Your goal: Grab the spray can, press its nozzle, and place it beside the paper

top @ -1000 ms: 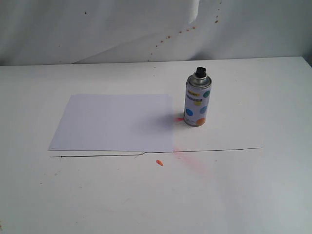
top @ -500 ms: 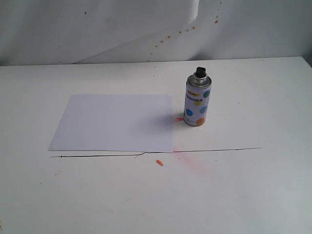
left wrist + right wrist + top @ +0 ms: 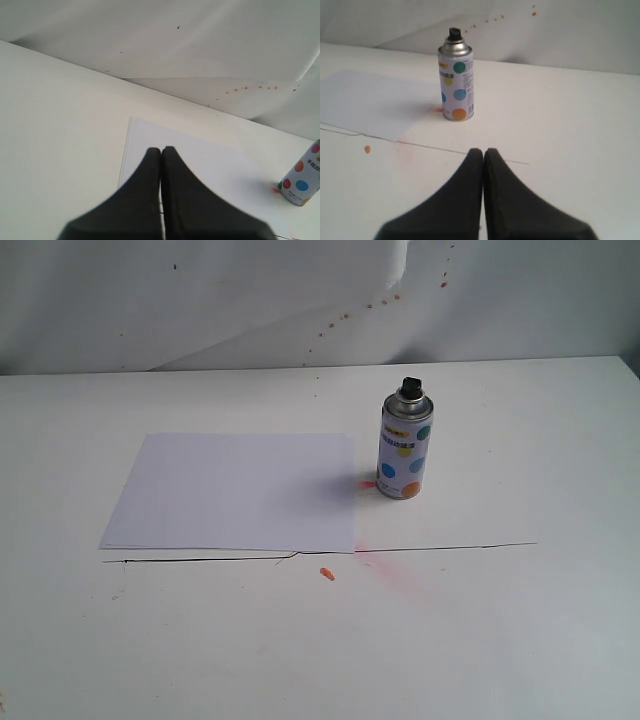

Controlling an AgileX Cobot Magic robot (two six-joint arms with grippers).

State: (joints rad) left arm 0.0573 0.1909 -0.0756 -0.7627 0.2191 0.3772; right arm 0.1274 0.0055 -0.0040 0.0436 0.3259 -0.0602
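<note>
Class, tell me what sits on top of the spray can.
A small black nozzle crowns the spray can; nothing rests on it. The can's contents are hidden by its wall.

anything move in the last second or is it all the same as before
Nothing visibly changed. In the exterior view the spray can stands upright in the same spot, just off the right edge of the paper, untouched, and the paper lies flat where it was. No arm has entered that view. The wrist views show the left gripper and right gripper shut and empty.
</note>
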